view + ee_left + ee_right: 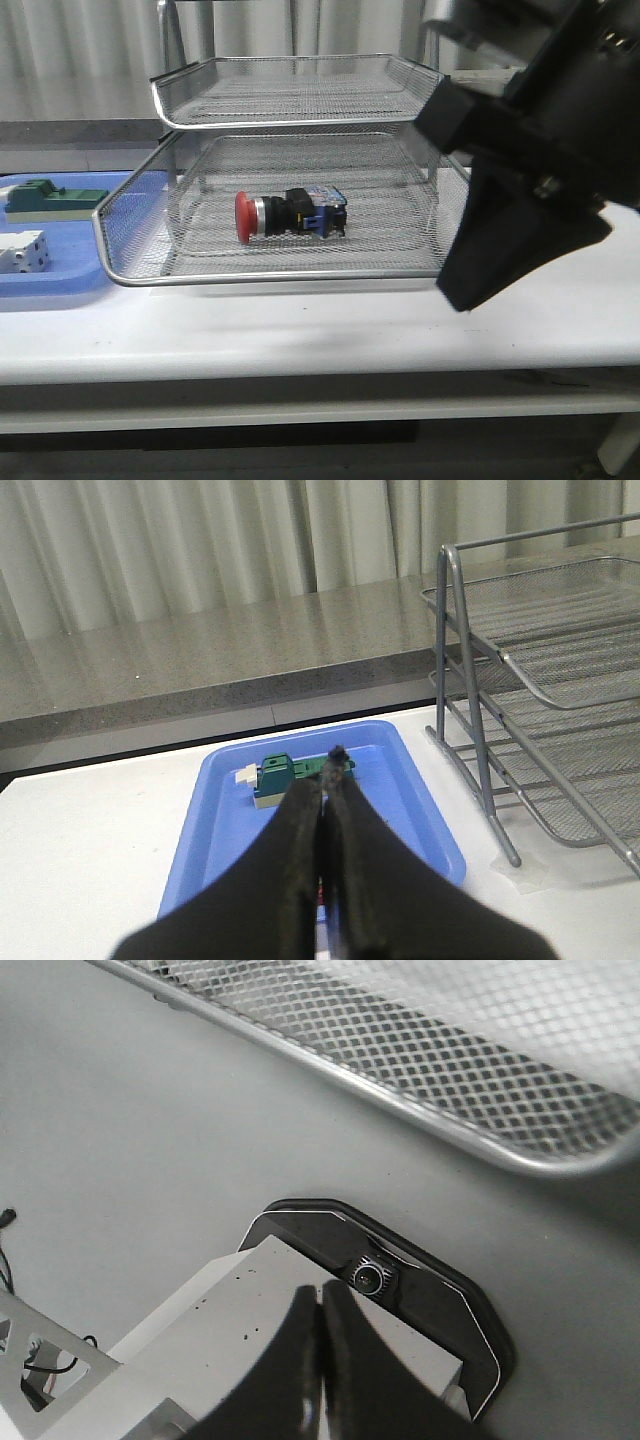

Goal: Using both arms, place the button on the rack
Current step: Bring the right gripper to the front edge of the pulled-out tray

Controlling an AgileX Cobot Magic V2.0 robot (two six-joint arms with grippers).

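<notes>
The button [290, 215] lies on its side on the lower tier of the silver wire-mesh rack [280, 278], red head to the left and blue block to the right. No gripper touches it. My right gripper [463, 293] hangs close to the camera at the rack's right front corner, its jaws shut and empty; in the right wrist view it [318, 1298] is over a grey camera mount, with the rack's mesh [450, 1050] beyond. My left gripper [323, 783] is shut and empty above the blue tray [420, 810], left of the rack [560, 680].
The flat blue tray [60, 285] sits left of the rack and holds a green block [50, 197] and a white block [22, 250]. The green block [275, 778] lies just beyond the left fingertips. The table's front edge runs below the rack. The right arm blocks the right side.
</notes>
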